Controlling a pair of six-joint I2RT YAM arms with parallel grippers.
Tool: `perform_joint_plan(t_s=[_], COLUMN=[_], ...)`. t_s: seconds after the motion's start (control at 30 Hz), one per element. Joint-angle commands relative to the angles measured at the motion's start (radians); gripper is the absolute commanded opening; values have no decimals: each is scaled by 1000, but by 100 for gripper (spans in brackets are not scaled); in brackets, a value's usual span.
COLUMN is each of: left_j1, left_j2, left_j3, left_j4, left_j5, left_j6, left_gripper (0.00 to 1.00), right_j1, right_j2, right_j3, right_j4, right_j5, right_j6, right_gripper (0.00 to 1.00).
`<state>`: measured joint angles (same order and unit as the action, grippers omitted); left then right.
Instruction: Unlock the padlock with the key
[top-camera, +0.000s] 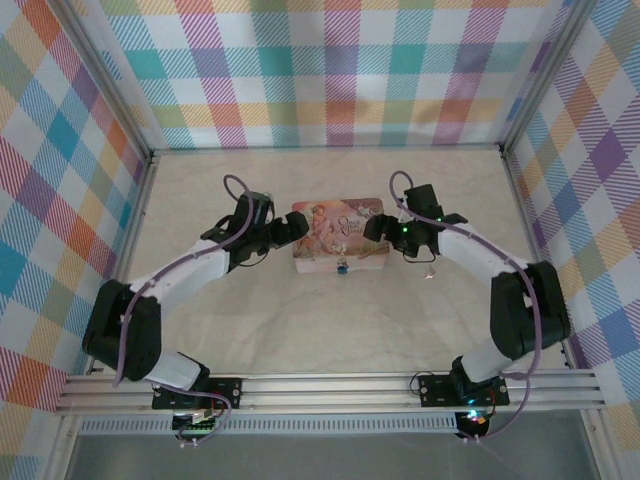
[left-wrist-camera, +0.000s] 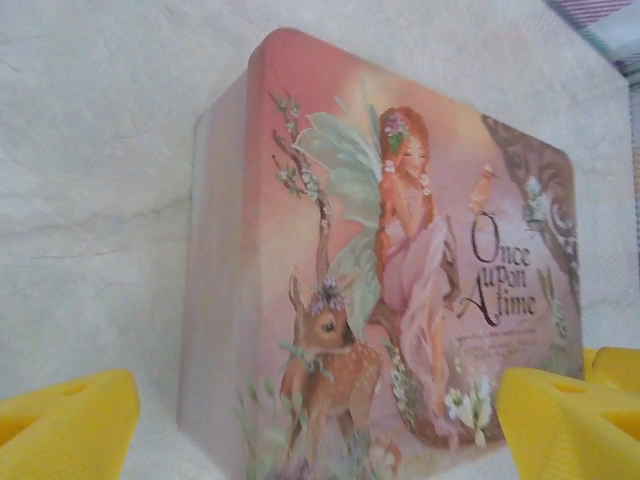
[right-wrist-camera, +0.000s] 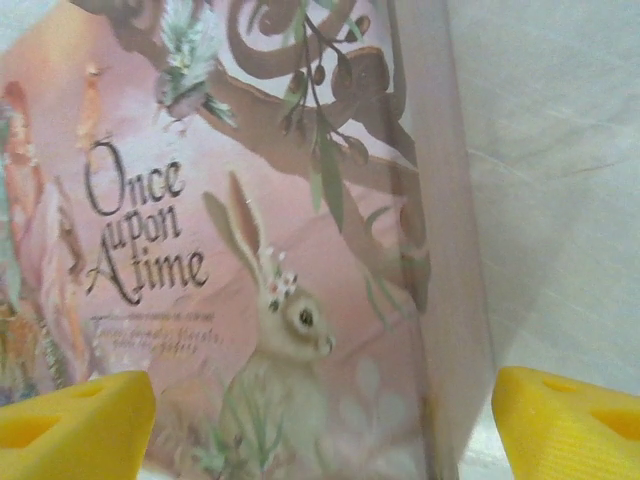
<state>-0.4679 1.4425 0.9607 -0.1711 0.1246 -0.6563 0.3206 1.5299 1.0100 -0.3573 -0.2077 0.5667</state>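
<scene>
The tiny silvery-blue padlock (top-camera: 342, 267) hangs at the middle of the front wall of a pink illustrated tin (top-camera: 339, 233). My left gripper (top-camera: 293, 230) is at the tin's left end, open. In the left wrist view its yellow fingers (left-wrist-camera: 68, 427) stand wide apart, and the tin's (left-wrist-camera: 400, 270) left corner lies between them. My right gripper (top-camera: 379, 228) is at the tin's right end, also open. In the right wrist view its fingers (right-wrist-camera: 566, 425) straddle the right edge of the tin (right-wrist-camera: 250, 230). A small pale thing (top-camera: 428, 268) lies by the right arm, too small to tell whether it is the key.
The tin sits mid-table on a pale cloth (top-camera: 330, 330). Plaid walls (top-camera: 340, 70) close in the back and both sides. Both arms bend inward toward the tin from the near rail (top-camera: 330, 390).
</scene>
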Motion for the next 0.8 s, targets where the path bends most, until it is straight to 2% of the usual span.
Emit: perform_joint_plan(t_s=[0.0, 0.17, 0.37, 0.5, 0.77], left_j1=[0, -39, -161, -253, -410], left_j2=[-87, -189, -262, -262, -147], left_j3=[-34, -66, -82, -80, 65], left_j4=[-89, -182, -249, -240, -311], left_j5=[-8, 29, 0, -45, -162], left_j6=[41, 44, 19, -12, 64], left_gripper=[92, 91, 90, 89, 85], right_j1=[-23, -51, -139, -201, -232], right_j2=[-95, -177, -146, -128, 20], right_j3=[-10, 16, 74, 30, 11], right_j4=[-103, -265, -494, -504, -459], right_j5=[98, 272, 329, 327, 296], right_j6=[-27, -31, -22, -3, 11], right_gripper=[86, 78, 61, 48, 40])
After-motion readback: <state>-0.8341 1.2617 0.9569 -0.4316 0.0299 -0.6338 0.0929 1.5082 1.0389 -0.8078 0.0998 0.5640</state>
